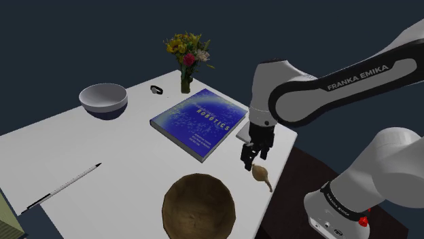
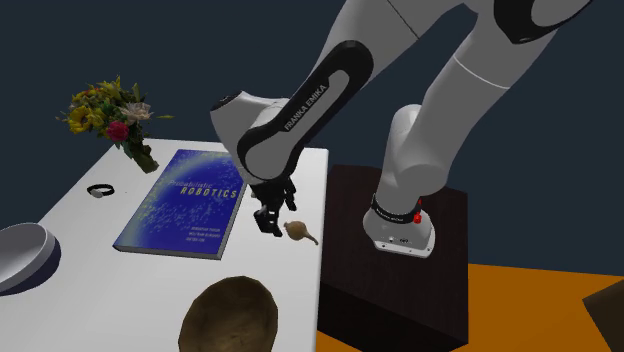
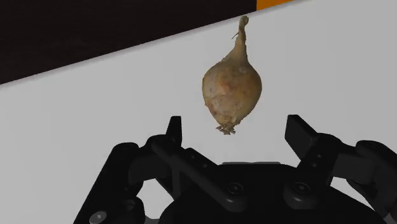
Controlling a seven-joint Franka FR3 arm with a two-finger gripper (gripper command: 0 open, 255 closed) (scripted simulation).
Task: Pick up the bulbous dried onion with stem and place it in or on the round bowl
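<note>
A tan, bulbous dried onion (image 1: 260,174) with a thin stem lies on the white table (image 1: 122,156) close to the edge by the stand. In the second exterior view the onion (image 2: 297,232) rests just right of my gripper (image 2: 270,225). My gripper (image 1: 250,161) hangs open just above the table, beside the onion and not touching it. In the wrist view the onion (image 3: 232,89) lies just beyond the gripper (image 3: 233,124), stem pointing away, between the lines of the two spread fingers. A brown round bowl (image 1: 199,206) (image 2: 228,317) sits empty near the front edge. A white bowl (image 1: 103,100) (image 2: 20,255) stands far off.
A blue robotics book (image 1: 198,122) (image 2: 183,202) lies flat beside the gripper. A vase of flowers (image 1: 186,58) and a small black ring-shaped object (image 1: 157,89) stand at the far edge. A pen (image 1: 61,188) lies at the shoulder view's left. The dark stand (image 2: 400,270) borders the table.
</note>
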